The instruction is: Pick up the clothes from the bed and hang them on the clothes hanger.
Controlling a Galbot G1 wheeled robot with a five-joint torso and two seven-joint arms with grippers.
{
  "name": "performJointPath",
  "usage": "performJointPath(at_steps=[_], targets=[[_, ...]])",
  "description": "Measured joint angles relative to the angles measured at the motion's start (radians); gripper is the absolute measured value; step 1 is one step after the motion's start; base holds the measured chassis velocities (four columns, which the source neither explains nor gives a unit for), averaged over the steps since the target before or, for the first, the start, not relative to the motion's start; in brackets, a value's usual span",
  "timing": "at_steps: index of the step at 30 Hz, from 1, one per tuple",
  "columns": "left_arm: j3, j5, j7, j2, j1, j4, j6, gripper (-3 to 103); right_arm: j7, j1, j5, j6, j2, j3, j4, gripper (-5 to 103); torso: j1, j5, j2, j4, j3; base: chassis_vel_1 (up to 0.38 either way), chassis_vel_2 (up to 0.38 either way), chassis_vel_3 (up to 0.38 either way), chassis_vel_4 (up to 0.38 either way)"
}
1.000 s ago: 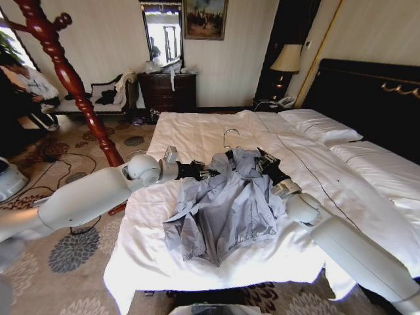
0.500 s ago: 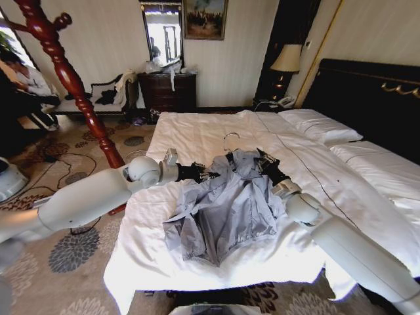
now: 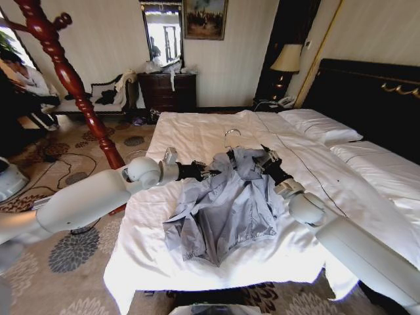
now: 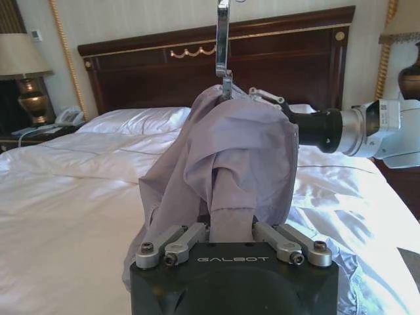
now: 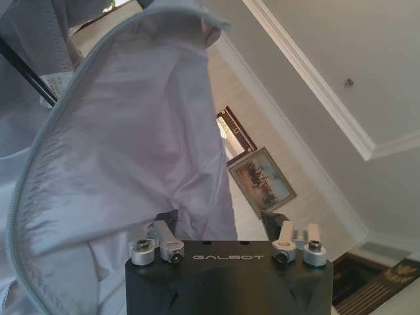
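Now shirt on bed, collar between both grippers' jaws

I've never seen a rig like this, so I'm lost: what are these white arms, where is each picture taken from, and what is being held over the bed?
It is a two-armed robot. One picture looks down from its head; the other two come from cameras on its wrists. A pale grey-blue shirt lies partly on the white bed, draped over a thin black hanger with a metal hook. The left gripper pinches the shirt's shoulder; its wrist view shows fabric between the fingers. The right gripper is at the other shoulder, with fabric draped over it.
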Motion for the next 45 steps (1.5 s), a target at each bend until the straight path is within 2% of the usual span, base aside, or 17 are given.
performJointPath(at_steps=[2,5,8,10,13,15,18,19,23,25,28,30,34,35,39,40,45], targets=[[-0.024,-0.012,-0.018,0.017,0.016,-0.011,0.0,16,0.005,-0.01,0.062,-0.005,-0.012,0.002,0.016,84,0.0,0.0001,0.0,0.0007,0.0,0.0,0.0,0.0,0.0],[-0.038,-0.024,-0.043,0.022,0.031,-0.015,0.0,16,0.014,-0.018,0.106,-0.006,-0.019,0.007,0.029,89,0.0,-0.0003,0.0,0.0005,0.0,0.0,0.0,0.0,0.0],[-0.102,-0.04,-0.098,0.051,0.1,-0.039,-0.003,16,0.04,-0.037,0.216,-0.021,-0.023,0.01,0.048,99,0.0,-0.0001,0.0,-0.0001,0.0,0.0,0.0,0.0,0.0],[-0.119,-0.041,-0.104,0.063,0.119,-0.048,-0.003,16,0.048,-0.042,0.251,-0.026,-0.022,0.01,0.051,99,0.0,-0.0002,0.0,0.0,0.0,0.0,0.0,0.0,0.0],[-0.186,-0.046,-0.115,0.126,0.191,-0.095,-0.003,16,0.072,-0.065,0.407,-0.037,-0.004,0.019,0.06,100,0.0,-0.0003,0.0,0.0008,0.0,0.0,0.0,0.0,0.0],[-0.199,-0.047,-0.115,0.143,0.205,-0.104,-0.003,16,0.077,-0.077,0.436,-0.038,-0.001,0.028,0.063,100,0.0,0.0001,0.0,0.0011,0.0,0.0,0.0,0.0,0.0],[-0.242,-0.048,-0.114,0.185,0.249,-0.122,-0.004,16,0.088,-0.172,0.515,-0.027,0.036,0.122,0.082,100,0.0,-0.0003,0.0,0.0005,0.0,0.0,0.0,0.0,0.0],[-0.242,-0.048,-0.114,0.185,0.249,-0.122,-0.004,16,0.088,-0.172,0.515,-0.027,0.036,0.122,0.082,100,0.0,-0.0003,0.0,0.0005,0.0,0.0,0.0,0.0,0.0],[-0.294,-0.046,-0.116,0.209,0.305,-0.14,-0.005,16,0.073,-0.354,0.552,-0.015,0.101,0.276,0.116,100,0.0,0.0001,0.0,-0.0002,0.0,0.0,0.0,0.0,0.0],[-0.302,-0.046,-0.116,0.214,0.314,-0.143,-0.005,16,0.067,-0.388,0.556,-0.013,0.11,0.299,0.125,100,0.0,0.0,0.0,-0.0002,0.0,0.0,0.0,0.0,0.0],[-0.337,-0.047,-0.12,0.232,0.35,-0.164,-0.005,16,0.042,-0.511,0.568,0.006,0.156,0.398,0.157,100,0.0,0.0,0.0,0.0002,0.0,0.0,0.0,0.0,0.0],[-0.344,-0.048,-0.122,0.235,0.356,-0.168,-0.005,16,0.035,-0.535,0.567,0.012,0.169,0.422,0.162,100,0.0,0.0,0.0,0.0002,0.0,0.0,0.0,0.0,0.0],[-0.389,-0.052,-0.135,0.251,0.397,-0.19,-0.005,16,0.004,-0.632,0.567,0.035,0.255,0.537,0.195,100,0.0,0.0001,0.0,0.0002,0.0,0.0,0.0,0.0,0.0],[-0.389,-0.052,-0.135,0.251,0.397,-0.19,-0.005,16,0.004,-0.632,0.567,0.035,0.255,0.537,0.195,100,0.0,0.0001,0.0,0.0002,0.0,0.0,0.0,0.0,0.0],[-0.464,-0.045,-0.154,0.253,0.475,-0.21,-0.01,16,-0.069,-0.692,0.501,0.081,0.359,0.653,0.195,100,0.0,-0.0001,0.0,0.0001,0.0,0.0,0.0,0.0,0.0],[-0.464,-0.045,-0.154,0.253,0.475,-0.21,-0.01,16,-0.069,-0.692,0.501,0.081,0.359,0.653,0.195,100,0.0,-0.0001,0.0,0.0001,0.0,0.0,0.0,0.0,0.0],[-0.558,-0.033,-0.162,0.266,0.577,-0.234,-0.016,16,-0.125,-0.799,0.417,0.16,0.455,0.699,0.195,100,0.0,-0.0004,0.0,0.0005,0.0,0.0,0.0,0.0,0.0]])
